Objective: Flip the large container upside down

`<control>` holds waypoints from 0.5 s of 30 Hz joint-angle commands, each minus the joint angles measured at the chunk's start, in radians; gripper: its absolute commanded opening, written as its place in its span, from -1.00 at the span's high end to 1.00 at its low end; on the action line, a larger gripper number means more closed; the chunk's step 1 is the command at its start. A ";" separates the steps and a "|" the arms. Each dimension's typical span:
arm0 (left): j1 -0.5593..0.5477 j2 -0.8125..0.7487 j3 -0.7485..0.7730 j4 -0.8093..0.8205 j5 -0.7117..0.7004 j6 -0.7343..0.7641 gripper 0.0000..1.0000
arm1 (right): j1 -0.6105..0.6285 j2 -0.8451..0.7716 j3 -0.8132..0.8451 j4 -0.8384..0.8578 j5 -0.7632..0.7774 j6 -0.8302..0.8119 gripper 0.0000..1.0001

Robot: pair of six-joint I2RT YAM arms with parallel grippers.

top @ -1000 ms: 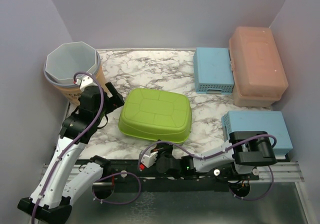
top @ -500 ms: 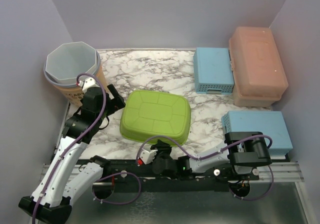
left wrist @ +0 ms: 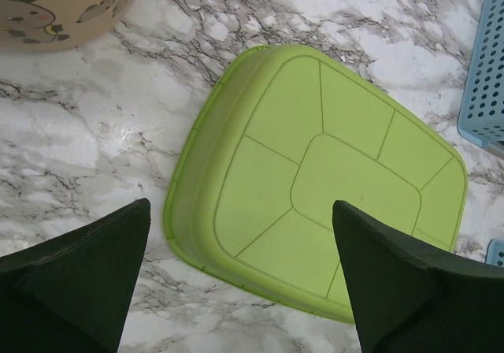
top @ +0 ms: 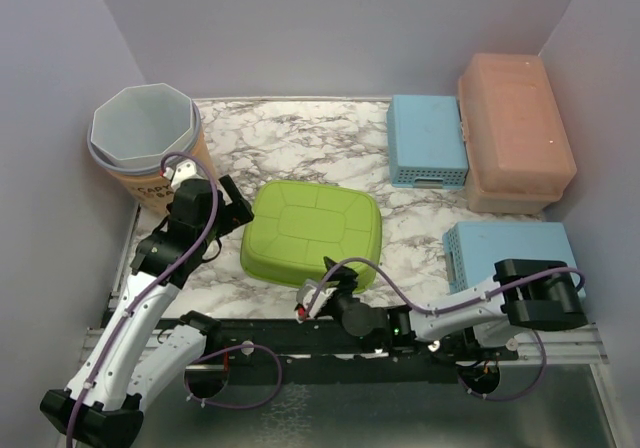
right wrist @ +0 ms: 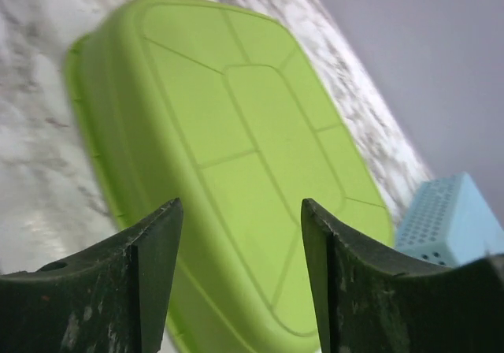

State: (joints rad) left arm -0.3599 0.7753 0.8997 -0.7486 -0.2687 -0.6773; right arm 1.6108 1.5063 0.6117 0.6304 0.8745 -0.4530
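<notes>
From above, the green container (top: 312, 233) lies base-up in the middle of the table, long axis left to right, between my left gripper (top: 232, 203) and right gripper (top: 325, 290). A grey bin (top: 140, 128) nests in a beige bucket (top: 199, 146). My left wrist shows fingers spread wide over the ribbed base, holding nothing. My right wrist shows the same, fingers parted and empty

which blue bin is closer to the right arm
The front blue bin, by the right arm's elbow; the other blue bin sits back beside the salmon box.
</notes>
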 commanded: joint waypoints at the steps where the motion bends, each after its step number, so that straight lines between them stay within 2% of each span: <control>1: 0.003 -0.009 -0.016 0.020 0.039 -0.004 -0.98 | -0.086 -0.045 -0.087 0.377 0.111 -0.231 -0.28; 4: 0.003 0.007 -0.005 0.015 0.080 -0.002 -0.98 | -0.187 -0.094 -0.021 0.195 0.095 -0.111 -0.31; 8: 0.003 -0.007 -0.008 0.008 0.129 -0.002 -0.98 | -0.388 -0.165 0.142 -0.246 -0.012 0.225 -0.51; 12: 0.003 -0.009 -0.031 -0.003 0.161 0.016 -0.98 | -0.622 -0.182 0.277 -0.505 -0.302 0.478 -0.67; 13: 0.003 -0.003 -0.038 -0.004 0.173 0.015 -0.98 | -0.671 -0.164 0.327 -0.576 -0.388 0.562 -0.76; 15: 0.003 0.009 -0.049 -0.005 0.192 0.014 -0.98 | -0.813 -0.098 0.467 -0.811 -0.633 0.759 -0.80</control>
State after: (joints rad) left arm -0.3599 0.7750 0.8833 -0.7433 -0.1513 -0.6724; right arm 0.9810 1.3384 0.8993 0.2844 0.6739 -0.1139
